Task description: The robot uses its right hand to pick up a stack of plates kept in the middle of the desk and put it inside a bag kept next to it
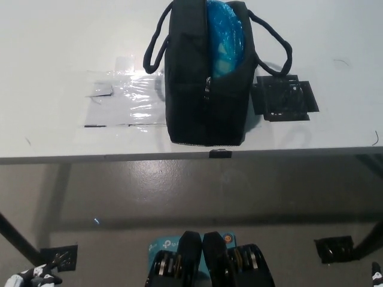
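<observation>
At the bottom right corner, only a sliver of our right hand (376,276) shows, and of the left hand (33,277) a scrap at the lower left, so we cannot tell how either is set. Both hang below the table (54,42) edge. Up and away, the plates (225,36) stand on edge inside the open bag (203,89), its long axis running away from us; we judge the placing done.

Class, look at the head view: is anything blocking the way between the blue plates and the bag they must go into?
Nothing visible does. The blue plates already sit inside the open black bag on the white desk. The left hand is at the lower left corner and the right hand barely shows at the lower right, both away from the desk.
</observation>
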Available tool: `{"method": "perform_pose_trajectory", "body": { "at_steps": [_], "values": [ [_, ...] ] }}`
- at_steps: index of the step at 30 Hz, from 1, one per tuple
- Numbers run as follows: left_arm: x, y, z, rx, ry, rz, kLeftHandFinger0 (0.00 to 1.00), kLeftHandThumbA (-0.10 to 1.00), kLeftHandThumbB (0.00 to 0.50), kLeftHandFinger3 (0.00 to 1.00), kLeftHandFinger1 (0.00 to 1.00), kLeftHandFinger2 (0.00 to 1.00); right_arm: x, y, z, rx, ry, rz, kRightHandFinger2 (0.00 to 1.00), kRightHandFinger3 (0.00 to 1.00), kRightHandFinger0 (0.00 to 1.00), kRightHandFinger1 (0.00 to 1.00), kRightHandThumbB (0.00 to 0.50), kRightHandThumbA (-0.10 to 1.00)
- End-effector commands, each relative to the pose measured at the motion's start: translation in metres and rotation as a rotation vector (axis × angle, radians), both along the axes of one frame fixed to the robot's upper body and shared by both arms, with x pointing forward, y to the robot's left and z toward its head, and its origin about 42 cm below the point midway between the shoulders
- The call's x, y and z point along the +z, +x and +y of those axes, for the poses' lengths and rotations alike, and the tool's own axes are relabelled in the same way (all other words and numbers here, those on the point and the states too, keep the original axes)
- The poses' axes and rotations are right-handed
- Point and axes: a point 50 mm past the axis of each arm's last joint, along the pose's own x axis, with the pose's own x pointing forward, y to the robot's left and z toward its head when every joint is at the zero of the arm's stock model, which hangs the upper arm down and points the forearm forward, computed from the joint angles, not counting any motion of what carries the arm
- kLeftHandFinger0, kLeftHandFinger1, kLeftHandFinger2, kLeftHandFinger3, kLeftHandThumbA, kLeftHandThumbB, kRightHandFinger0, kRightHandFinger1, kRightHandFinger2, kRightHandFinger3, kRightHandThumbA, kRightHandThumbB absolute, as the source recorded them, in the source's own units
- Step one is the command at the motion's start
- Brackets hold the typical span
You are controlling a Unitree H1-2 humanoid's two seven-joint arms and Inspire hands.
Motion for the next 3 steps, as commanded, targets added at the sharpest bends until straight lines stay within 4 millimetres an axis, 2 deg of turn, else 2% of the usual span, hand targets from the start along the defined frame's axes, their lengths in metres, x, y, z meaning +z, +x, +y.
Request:
{"method": "perform_pose_trajectory", "body": {
  "at_steps": [1,2,3],
  "values": [
    [0.0061,-0.0013,0.0041,0.000,-0.028,-0.040,0.53,-0.10,0.000,0.88,0.60,0.75,0.0086,-0.0046,-0.0004,-0.006,-0.026,-0.053,0.92,1.00,0.68,0.79,0.238,0.49],
    [0.0057,-0.0020,0.0042,0.005,-0.032,-0.045,0.53,-0.10,0.000,0.88,0.60,0.75,0.0088,-0.0056,-0.0007,-0.011,-0.026,-0.045,0.91,1.00,0.65,0.75,0.244,0.50],
    [0.0057,-0.0020,0.0042,0.005,-0.032,-0.045,0.53,-0.10,0.000,0.88,0.60,0.75,0.0088,-0.0056,-0.0007,-0.011,-0.026,-0.045,0.91,1.00,0.65,0.75,0.244,0.50]
  ]
}}
